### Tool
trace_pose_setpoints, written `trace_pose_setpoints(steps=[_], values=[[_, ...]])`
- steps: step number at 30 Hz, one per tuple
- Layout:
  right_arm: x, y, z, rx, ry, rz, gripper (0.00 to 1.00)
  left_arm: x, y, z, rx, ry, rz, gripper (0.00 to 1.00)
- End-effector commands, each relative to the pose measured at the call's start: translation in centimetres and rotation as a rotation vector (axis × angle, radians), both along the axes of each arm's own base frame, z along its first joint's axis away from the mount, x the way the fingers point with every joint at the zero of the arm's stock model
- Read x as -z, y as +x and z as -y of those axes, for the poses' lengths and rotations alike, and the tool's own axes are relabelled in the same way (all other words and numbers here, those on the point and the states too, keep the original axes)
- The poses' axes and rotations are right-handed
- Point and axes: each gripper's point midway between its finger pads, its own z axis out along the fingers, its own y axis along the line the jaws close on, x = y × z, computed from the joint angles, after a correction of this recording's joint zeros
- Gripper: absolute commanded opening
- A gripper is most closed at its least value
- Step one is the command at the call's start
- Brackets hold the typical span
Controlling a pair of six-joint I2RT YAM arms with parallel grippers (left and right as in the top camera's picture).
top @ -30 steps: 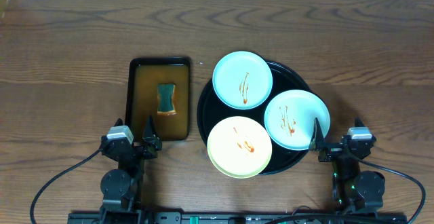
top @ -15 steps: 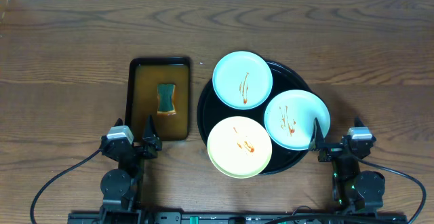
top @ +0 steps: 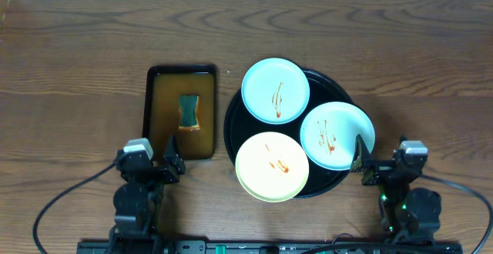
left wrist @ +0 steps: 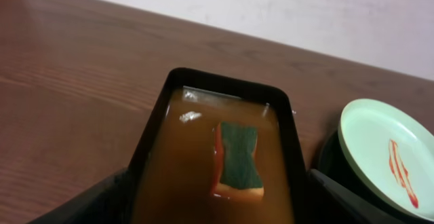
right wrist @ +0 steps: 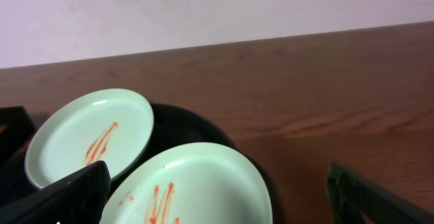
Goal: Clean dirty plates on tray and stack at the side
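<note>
Well, almost nothing has changed: my left gripper [top: 162, 164] and right gripper [top: 380, 163] have only shifted a little, both spread wide and empty. All three plates [top: 276, 91] lie sauce-streaked on the black tray [top: 231, 127], so cleaning hasn't begun.

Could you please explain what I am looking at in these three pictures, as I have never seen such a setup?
This is a robot with two arms at a wooden table. One picture looks straight down from above; the other two come from a camera on each wrist. From above, the left arm and right arm sit at the near edge, jaws open and holding nothing. A round black tray carries three sauce-streaked plates: the back mint plate, the right mint plate and the cream plate. Beside it, a brown tray holds a sponge, which the left wrist camera faces; the right wrist camera faces the two mint plates.
</note>
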Motion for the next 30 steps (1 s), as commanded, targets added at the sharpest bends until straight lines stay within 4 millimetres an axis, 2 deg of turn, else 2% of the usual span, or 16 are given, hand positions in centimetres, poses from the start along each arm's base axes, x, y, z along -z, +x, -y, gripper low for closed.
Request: trace_pose_setpoints(steps=[1, 8, 18, 23, 30], values=[[-2.2, 0.2, -1.0, -0.048, 0.034, -0.041, 0.99, -2.1, 0.5, -0.2, -0.014, -0.011, -0.021, 0.79], [-2.5, 1.6, -2.8, -0.139, 0.055, -0.303, 0.99, -2.6, 2.3, 0.0, -0.015, 0.004, -0.210, 0.79], [1.0, 1.7, -5.4, -0.231, 0.037, -0.778, 0.99, -1.2, 3.2, 0.0, -0.016, 0.031, -0.538, 0.79], [2.5, 2.6, -5.7, -0.226, 0.058, -0.830, 0.99, -0.2, 3.4, 0.0, -0.017, 0.035, -0.583, 0.79], [3.3, 3.1, -5.4, -0.239, 0.001, -0.839, 0.99, 0.1, 3.4, 0.0, -0.017, 0.035, -0.594, 0.79]])
